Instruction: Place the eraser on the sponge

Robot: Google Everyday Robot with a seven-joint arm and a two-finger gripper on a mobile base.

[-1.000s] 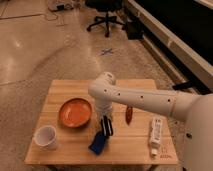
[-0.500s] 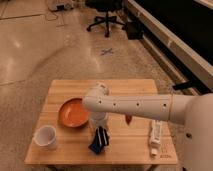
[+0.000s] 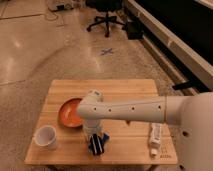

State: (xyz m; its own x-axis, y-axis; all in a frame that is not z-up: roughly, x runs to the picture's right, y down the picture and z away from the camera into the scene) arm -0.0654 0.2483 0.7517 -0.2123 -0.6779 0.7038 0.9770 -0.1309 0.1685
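Claw [image 3: 94,136], grip indiscernible, low at a blue object [image 3: 104,138] near the table [image 3: 67,156] front edge

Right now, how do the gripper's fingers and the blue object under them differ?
Colour: the fingers are black with white stripes, while the object is plain bright blue. Position: the fingers are on top and the object is beneath them, showing only as blue edges. The object is small and rectangular, near the front edge of the table. The gripper hangs right above it.
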